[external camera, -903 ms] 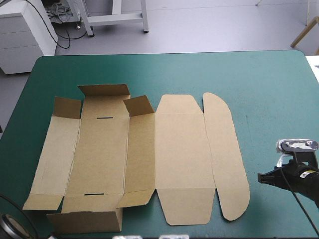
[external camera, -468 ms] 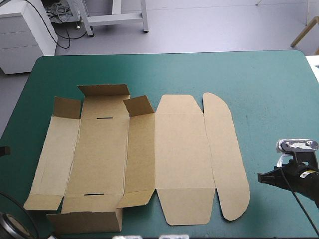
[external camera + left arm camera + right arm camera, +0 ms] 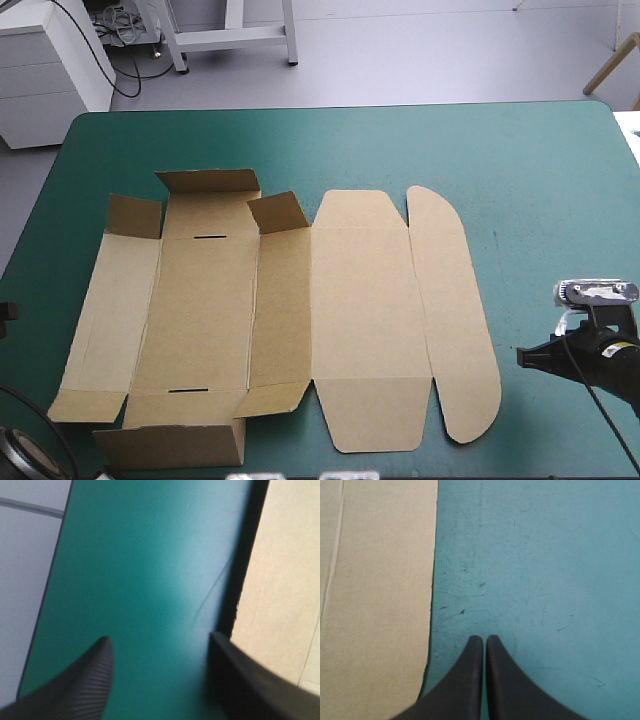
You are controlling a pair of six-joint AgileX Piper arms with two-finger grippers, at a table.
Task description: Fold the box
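Fingers of the left gripper stand apart over bare cover beside the box's edge; those of the right gripper are pressed together, empty. The teal-green table carries the brown box, mostly flat, left of centre. Its flaps on the left part stand partly raised.

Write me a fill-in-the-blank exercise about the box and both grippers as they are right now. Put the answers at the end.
1. The left gripper has its fingers ____ (open or shut).
2. The right gripper has its fingers ____ (open or shut).
3. The box lies on the table's ____ cover.
4. The box is cut from board of a ____ colour.

Missing words: open; shut; teal-green; brown.
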